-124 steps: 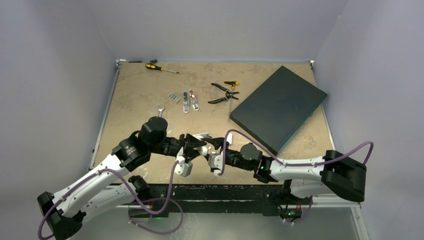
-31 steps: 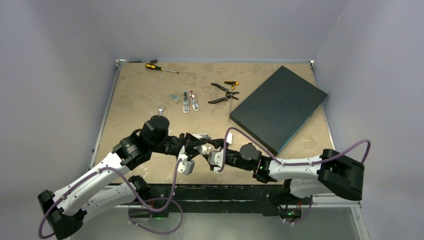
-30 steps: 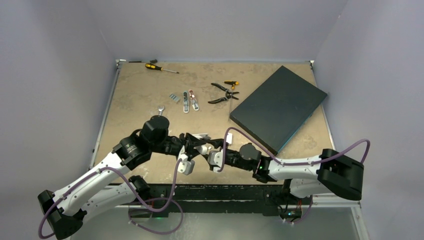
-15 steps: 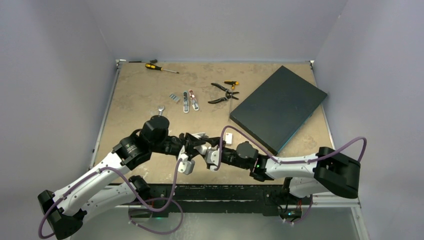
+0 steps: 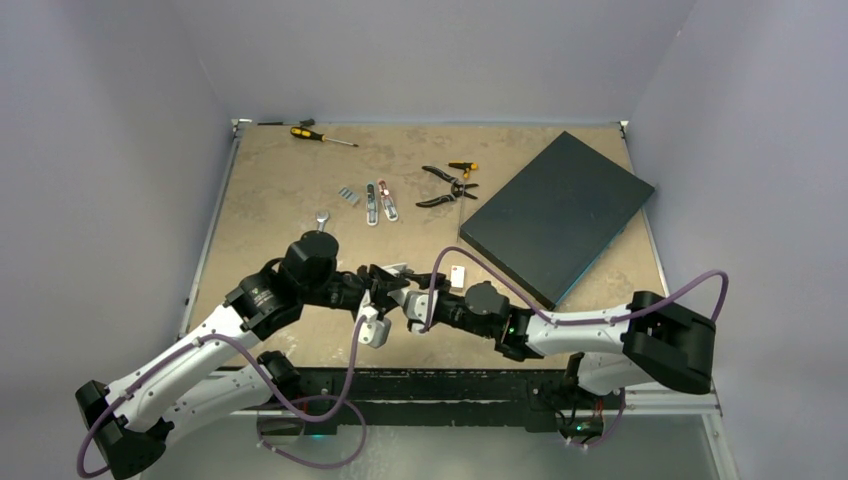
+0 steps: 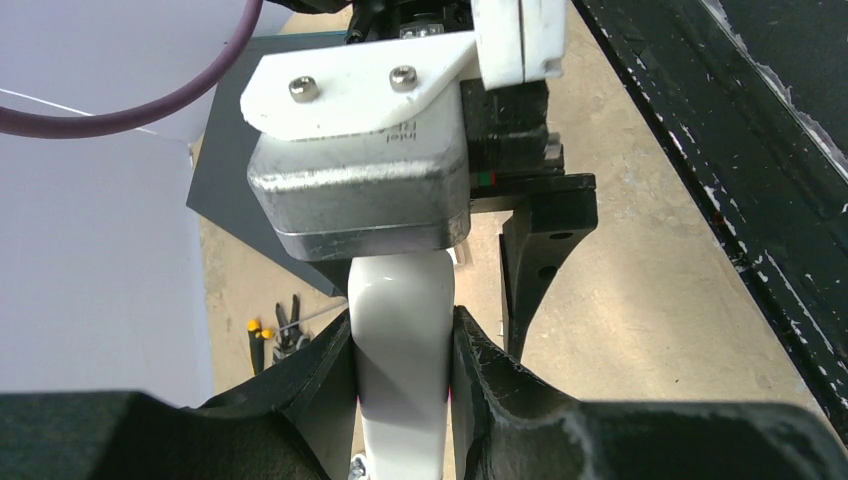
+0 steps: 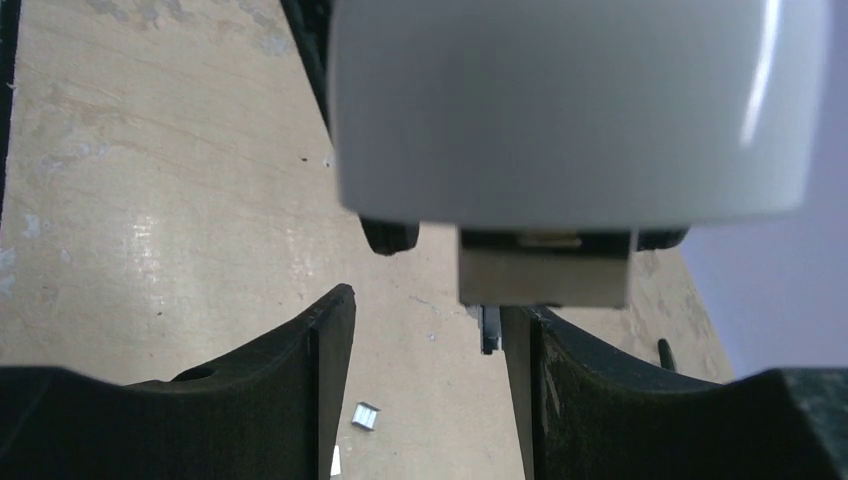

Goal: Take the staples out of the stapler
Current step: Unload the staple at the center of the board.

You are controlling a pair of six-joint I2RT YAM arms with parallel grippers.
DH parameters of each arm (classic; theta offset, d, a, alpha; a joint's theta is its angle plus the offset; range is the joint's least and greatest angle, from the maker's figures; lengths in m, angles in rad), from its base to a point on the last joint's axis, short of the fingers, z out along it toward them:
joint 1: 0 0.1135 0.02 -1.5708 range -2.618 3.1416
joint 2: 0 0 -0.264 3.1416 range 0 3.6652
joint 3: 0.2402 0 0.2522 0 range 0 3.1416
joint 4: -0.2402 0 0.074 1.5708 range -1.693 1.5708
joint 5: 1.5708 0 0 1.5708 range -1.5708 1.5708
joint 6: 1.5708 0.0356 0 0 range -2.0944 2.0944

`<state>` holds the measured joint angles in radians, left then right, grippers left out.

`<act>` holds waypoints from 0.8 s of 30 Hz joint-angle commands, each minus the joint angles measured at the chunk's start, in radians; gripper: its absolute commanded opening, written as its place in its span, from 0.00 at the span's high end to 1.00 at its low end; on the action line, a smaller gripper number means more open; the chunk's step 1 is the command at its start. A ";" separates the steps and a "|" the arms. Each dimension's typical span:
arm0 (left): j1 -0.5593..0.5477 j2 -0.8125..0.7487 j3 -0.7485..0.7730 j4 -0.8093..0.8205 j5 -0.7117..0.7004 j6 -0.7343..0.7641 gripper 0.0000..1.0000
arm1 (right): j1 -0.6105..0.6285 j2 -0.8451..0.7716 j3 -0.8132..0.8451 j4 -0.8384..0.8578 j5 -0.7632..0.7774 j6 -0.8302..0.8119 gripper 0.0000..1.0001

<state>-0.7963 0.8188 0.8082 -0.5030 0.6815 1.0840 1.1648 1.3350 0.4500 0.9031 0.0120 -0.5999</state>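
The white stapler (image 6: 400, 360) is pinched between my left gripper's (image 6: 400, 322) black fingers, which are shut on its body. In the top view this gripper (image 5: 383, 285) is at the table's near middle, with the stapler (image 5: 397, 270) sticking out. My right gripper (image 5: 408, 297) faces it from the right, open. In the right wrist view the stapler (image 7: 580, 110) fills the top, its metal magazine end (image 7: 545, 277) just above my right finger (image 7: 525, 380). A small staples strip (image 7: 366, 416) lies on the table below. More staples (image 5: 348, 195) lie farther back.
A small white box (image 5: 457, 275) sits just right of the grippers. A dark flat case (image 5: 555, 215) lies at right. Pliers (image 5: 447, 187), two small tools (image 5: 378, 202), a little wrench (image 5: 321, 219) and a screwdriver (image 5: 320, 136) lie toward the back.
My right arm has slid slightly left, bringing its gripper closer to the stapler's end and uncovering more of the small white box. The left arm and stapler have stayed put.
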 commanded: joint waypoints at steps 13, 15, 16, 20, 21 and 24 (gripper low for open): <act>-0.005 -0.020 0.031 0.042 0.041 0.006 1.00 | -0.003 -0.212 -0.120 -0.017 0.050 0.114 0.41; -0.006 -0.025 0.026 0.043 0.044 0.013 1.00 | -0.004 -0.247 -0.144 0.002 0.044 0.184 0.41; -0.006 -0.027 0.024 0.043 0.047 0.020 1.00 | -0.003 -0.262 -0.155 0.018 0.070 0.228 0.41; -0.006 -0.047 0.014 0.049 0.057 0.039 1.00 | -0.003 -0.298 -0.176 0.056 0.281 0.471 0.39; -0.006 -0.051 0.012 0.052 0.059 0.040 1.00 | -0.003 -0.304 -0.179 0.067 0.335 0.530 0.38; -0.006 -0.061 0.006 0.068 0.067 0.042 1.00 | -0.006 -0.313 -0.176 0.079 0.429 0.659 0.36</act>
<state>-0.7990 0.7822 0.8078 -0.4980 0.7033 1.0939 1.1645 1.0439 0.2741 0.9016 0.2436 -0.1951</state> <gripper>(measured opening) 0.315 0.628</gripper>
